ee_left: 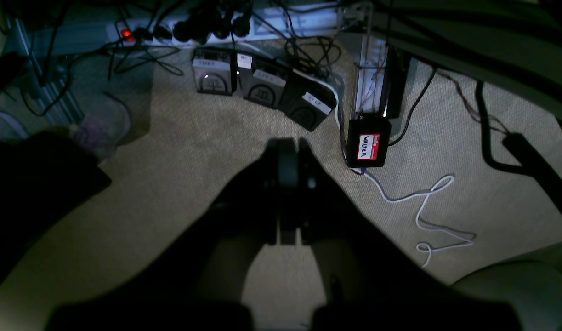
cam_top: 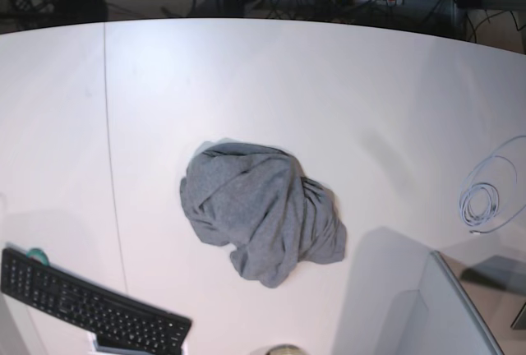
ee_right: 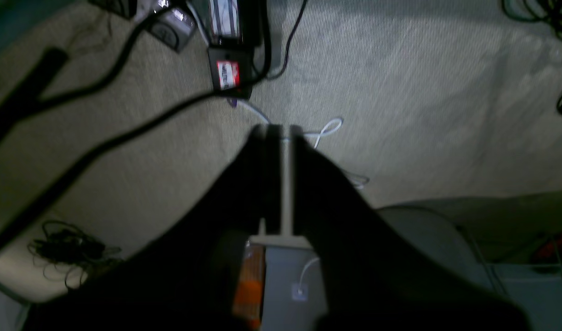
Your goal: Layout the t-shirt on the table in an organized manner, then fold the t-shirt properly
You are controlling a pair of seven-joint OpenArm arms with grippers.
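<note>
base view: t-shirt [cam_top: 261, 222] crumpled on white table [cam_top: 271, 84]; both end effectors apparently closed over carpet [ee_left: 170, 151].

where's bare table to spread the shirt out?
Widest bare table lies between the crumpled t-shirt and the far curved edge, and right of it toward the coiled white cable. Near-left is crowded by the keyboard.

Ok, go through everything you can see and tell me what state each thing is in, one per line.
Heather-grey knit t-shirt: crumpled in a heap, not laid out, not folded.
Large white tabletop: bears the shirt, keyboard and cable.
Black keyboard: flat at the near left edge, apart from the shirt.
Coiled white cable: loose at the right.
Left gripper: jaws shut, holding nothing, over the floor.
Right gripper: jaws nearly closed, holding nothing.
</note>
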